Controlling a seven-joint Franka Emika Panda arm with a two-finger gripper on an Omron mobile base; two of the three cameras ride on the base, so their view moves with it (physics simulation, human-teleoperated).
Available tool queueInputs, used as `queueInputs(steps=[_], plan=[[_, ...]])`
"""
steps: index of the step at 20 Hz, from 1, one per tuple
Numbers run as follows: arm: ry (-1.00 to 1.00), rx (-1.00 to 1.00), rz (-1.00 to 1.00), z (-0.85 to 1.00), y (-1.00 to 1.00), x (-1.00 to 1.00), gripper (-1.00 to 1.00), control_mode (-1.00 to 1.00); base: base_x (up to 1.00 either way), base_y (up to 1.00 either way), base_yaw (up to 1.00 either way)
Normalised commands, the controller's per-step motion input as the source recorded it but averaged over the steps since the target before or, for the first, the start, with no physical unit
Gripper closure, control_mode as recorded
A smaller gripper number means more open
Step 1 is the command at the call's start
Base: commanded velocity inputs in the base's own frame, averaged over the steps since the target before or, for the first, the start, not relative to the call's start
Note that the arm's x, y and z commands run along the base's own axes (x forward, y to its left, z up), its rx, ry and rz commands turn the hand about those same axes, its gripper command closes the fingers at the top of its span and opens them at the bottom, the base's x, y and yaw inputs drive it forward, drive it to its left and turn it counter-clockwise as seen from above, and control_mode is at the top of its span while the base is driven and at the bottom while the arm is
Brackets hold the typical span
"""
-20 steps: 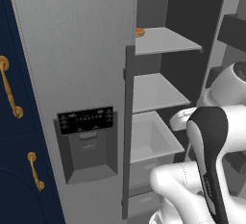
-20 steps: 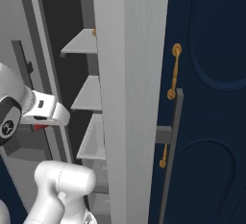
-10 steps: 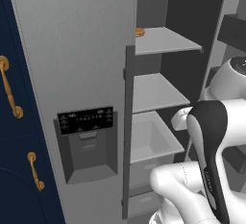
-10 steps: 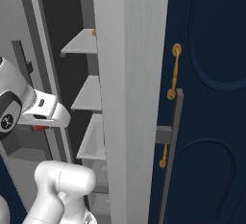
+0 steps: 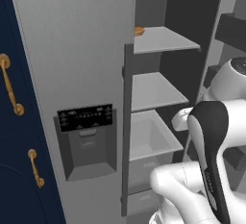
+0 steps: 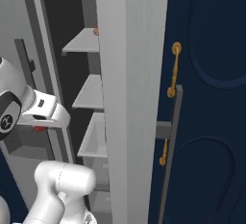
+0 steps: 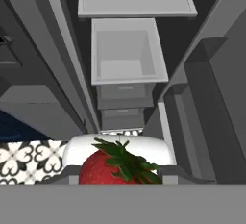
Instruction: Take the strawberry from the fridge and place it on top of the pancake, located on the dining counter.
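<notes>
The strawberry (image 7: 115,169), bright red with a green leafy cap, sits between the jaws of my gripper (image 7: 118,174), which is shut on it. In the right base view a red sliver of the strawberry (image 6: 40,128) peeks out under the gripper (image 6: 44,123), just outside the open fridge (image 6: 129,98). The grey fridge (image 5: 72,50) has its right compartment open, and white shelves (image 5: 153,91) and an open drawer (image 5: 146,139) show inside. The hand view looks down into that drawer (image 7: 126,50). The pancake is in view on the top shelf; the dining counter is out of view.
A flat orange-brown food item (image 5: 139,31) lies on the top shelf. The opened fridge door (image 6: 132,122) stands edge-on to my right, with its dark handle (image 6: 169,141). Navy cabinets with brass handles (image 5: 12,88) flank the fridge. Patterned floor tiles (image 7: 29,155) show below the hand.
The arm has shifted only slightly in front of the open fridge. The strawberry stays in the shut gripper.
</notes>
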Motion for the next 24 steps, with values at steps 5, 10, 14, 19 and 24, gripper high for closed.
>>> queueInputs(steps=[5,10,14,19,24], plan=[[0.0,0.0,0.0,0.0,0.0,0.0,1.0,1.0,-0.67,0.45,-0.02],[0.0,0.0,0.0,0.0,0.0,0.0,1.0,1.0,-0.93,0.15,-0.21],[0.0,0.0,0.0,0.0,0.0,0.0,1.0,1.0,-0.99,0.0,-0.42],[0.0,0.0,0.0,0.0,0.0,0.0,1.0,1.0,-1.0,0.0,-0.45],[0.0,0.0,0.0,0.0,0.0,0.0,1.0,1.0,-0.5,-0.4,-0.65]])
